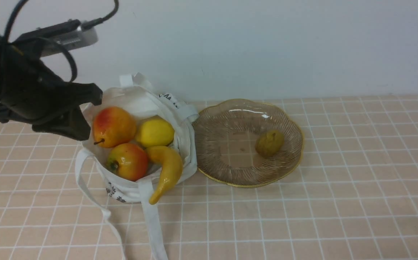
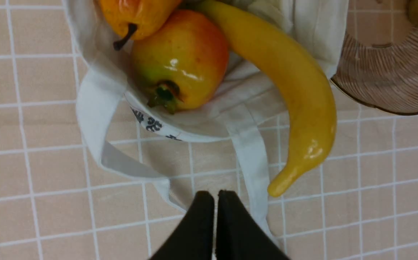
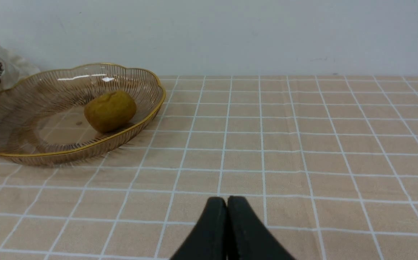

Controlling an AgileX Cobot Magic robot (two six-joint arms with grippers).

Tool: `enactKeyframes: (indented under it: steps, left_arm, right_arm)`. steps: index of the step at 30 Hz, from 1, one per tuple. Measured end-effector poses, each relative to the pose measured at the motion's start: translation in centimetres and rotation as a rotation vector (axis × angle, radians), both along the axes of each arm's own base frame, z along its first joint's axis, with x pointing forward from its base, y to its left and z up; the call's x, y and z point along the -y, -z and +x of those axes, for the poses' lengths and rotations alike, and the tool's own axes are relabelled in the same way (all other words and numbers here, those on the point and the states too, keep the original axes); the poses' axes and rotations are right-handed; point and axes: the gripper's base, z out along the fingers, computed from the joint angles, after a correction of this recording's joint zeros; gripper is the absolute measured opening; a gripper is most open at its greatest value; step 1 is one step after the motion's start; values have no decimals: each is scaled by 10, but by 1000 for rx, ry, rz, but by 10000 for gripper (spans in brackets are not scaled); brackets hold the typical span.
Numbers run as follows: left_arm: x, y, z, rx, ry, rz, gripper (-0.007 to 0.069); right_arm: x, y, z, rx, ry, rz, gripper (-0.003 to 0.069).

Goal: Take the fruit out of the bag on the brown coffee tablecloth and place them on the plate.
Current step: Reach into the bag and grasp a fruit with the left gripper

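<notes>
The white bag point(image 1: 180, 144) lies open on the brown coffee tablecloth point(image 1: 339, 202). In it are a red-orange pear point(image 1: 113, 126), a lemon point(image 1: 155, 132), a red-yellow apple point(image 1: 127, 161) and a banana point(image 1: 165, 169) whose tip hangs over the bag's edge. My left gripper point(image 1: 82, 134) hovers at the bag's left edge beside the pear; in the left wrist view it point(image 2: 215, 198) is shut and empty, above a strap, with the apple point(image 2: 180, 61) and banana point(image 2: 288, 83) ahead. The plate point(image 1: 227, 144) holds a dull olive-brown fruit point(image 1: 269, 143). My right gripper point(image 3: 227, 202) is shut and empty above bare cloth.
The bag's long straps point(image 1: 155, 224) trail toward the front edge. A white wall point(image 1: 266, 43) stands right behind the bag and plate. The right wrist view shows the plate point(image 3: 50, 153) with the olive-brown fruit point(image 3: 109, 110), and open cloth to its right.
</notes>
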Motion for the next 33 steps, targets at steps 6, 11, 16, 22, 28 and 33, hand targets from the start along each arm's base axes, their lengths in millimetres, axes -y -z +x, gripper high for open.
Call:
enactKeyframes:
  steps: [6,11,16,22,28,33]
  left_arm:
    - [32,16,30,-57,64,182,8]
    - [58,32,40,-10,116,353,57]
    - [66,47,53,28,95,371,148]
    - [60,61,71,79,54,397,362]
    - [57,74,88,154,78,458,604]
    - [57,87,96,170,101,491,674]
  right_arm:
    - [0,0,0,-1,0,0,-14]
    - [0,0,0,-1,0,0,-14]
    - [0,0,0,-1,0,0,-14]
    - [0,0,0,-1,0,0,-14]
    - [0,0,0,-1,0,0,-14]
    - [0,0,0,-1,0,0,-14]
